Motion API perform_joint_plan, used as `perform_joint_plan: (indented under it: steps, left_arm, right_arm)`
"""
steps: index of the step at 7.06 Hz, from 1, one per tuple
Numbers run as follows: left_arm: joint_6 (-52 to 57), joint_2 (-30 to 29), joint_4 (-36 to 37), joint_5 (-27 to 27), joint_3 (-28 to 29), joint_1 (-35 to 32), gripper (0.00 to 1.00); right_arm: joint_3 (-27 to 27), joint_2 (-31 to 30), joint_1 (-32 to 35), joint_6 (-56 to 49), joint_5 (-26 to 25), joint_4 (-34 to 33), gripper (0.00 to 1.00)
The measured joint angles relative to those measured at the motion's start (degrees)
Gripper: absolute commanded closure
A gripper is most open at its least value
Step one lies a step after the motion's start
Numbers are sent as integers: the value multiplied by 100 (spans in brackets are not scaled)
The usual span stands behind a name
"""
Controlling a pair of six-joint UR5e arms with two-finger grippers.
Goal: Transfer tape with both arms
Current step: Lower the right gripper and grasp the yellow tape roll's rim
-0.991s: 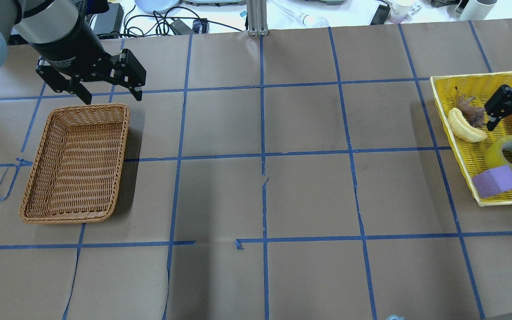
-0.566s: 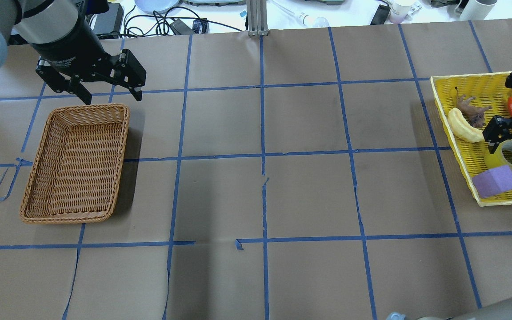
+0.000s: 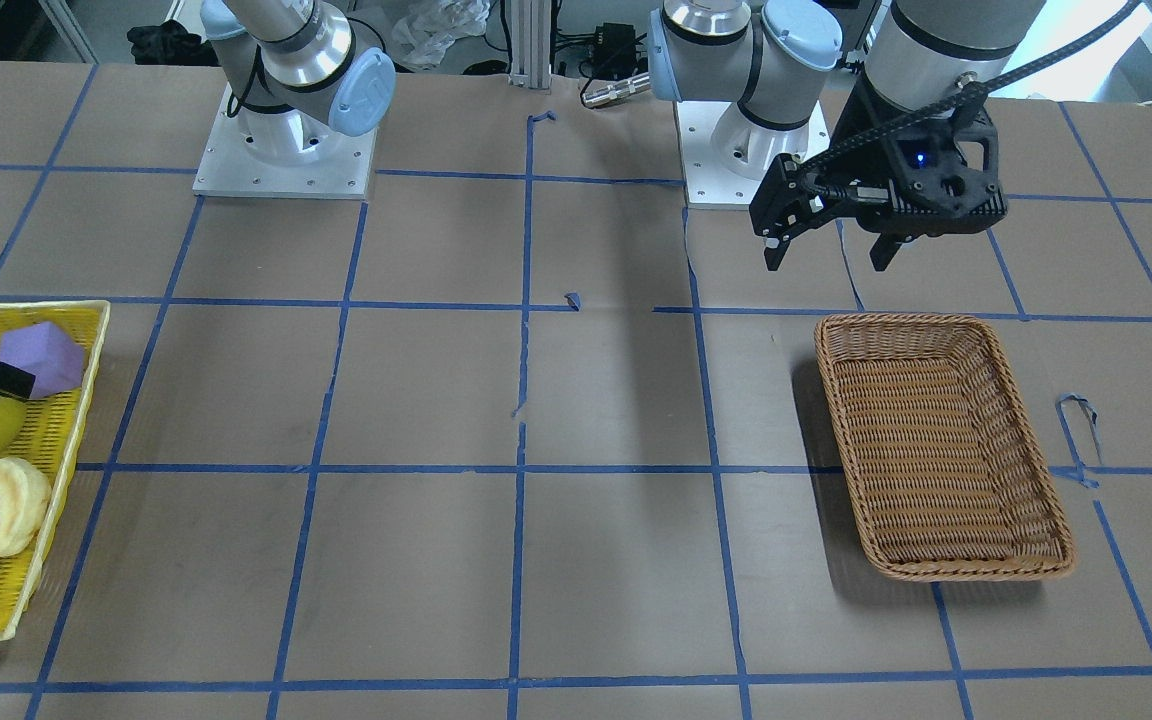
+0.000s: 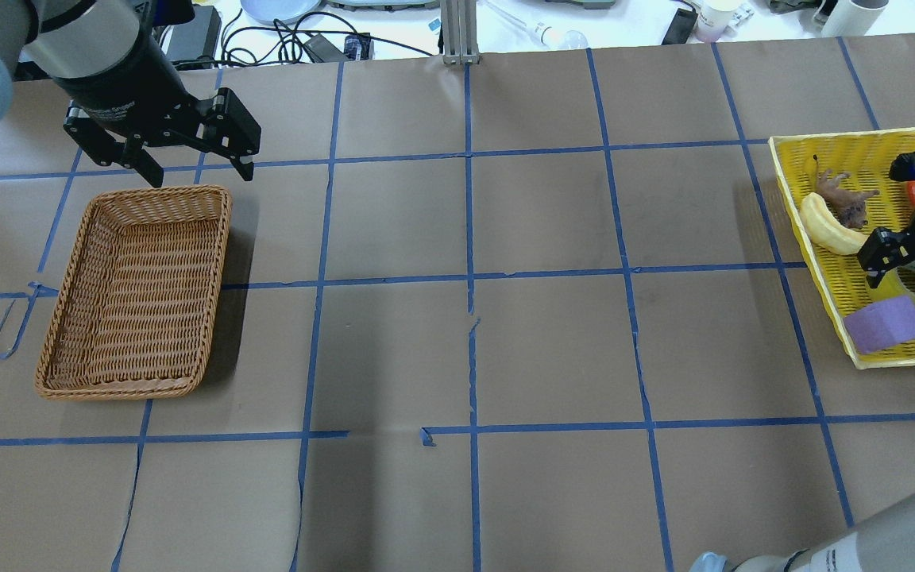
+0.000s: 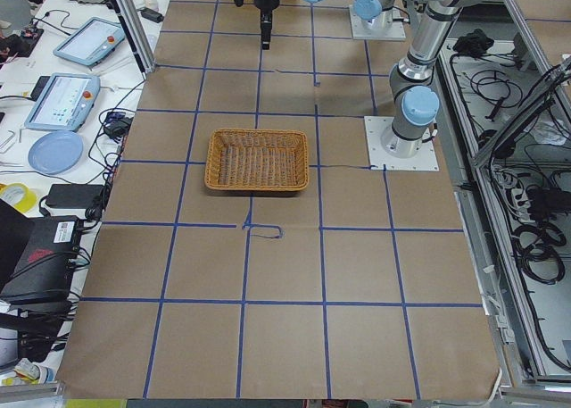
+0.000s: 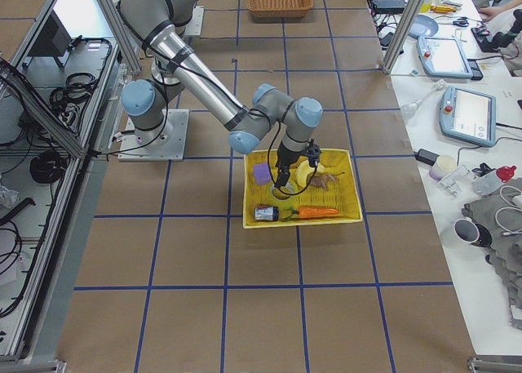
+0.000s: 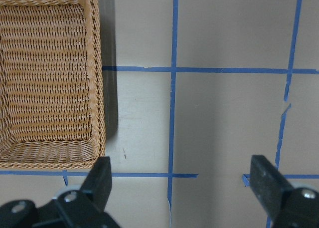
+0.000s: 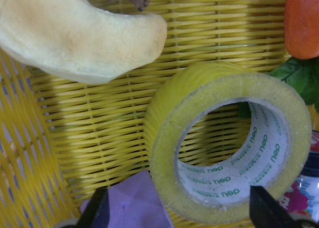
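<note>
Right black two-finger gripper [image 4: 914, 274]: jaws spread wide, nothing held, low over yellow plastic lattice basket [image 4: 862, 159]. Straight beneath, between its fingers: thick roll of translucent yellow packing tape with whitish core [image 8: 164, 138], tilted on the basket floor. Beside one finger, purple foam block [image 8: 134, 203]; past the tape, pale crescent bread toy [image 8: 75, 33]. Left black two-finger gripper [image 4: 199, 173]: likewise spread, empty, brown wicker basket [image 4: 223, 238] just off to one side.

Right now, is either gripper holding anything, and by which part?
Nothing is held. The right gripper is open over the tape; the left gripper is open and empty.
</note>
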Motion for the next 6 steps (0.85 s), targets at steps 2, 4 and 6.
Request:
perform_joint_plan:
  steps: [2,4,6]
  left_arm:
    - [0,0,0,-4,0,0,0]
    - [0,0,0,-5,0,0,0]
    - [2,0,0,-1,0,0,0]
  right_arm:
    - [2,130,-3,10,13,-69,52]
    - [3,157,-3,11,33,-77,96]
    - [-26,154,-4,4,28,-77,100]
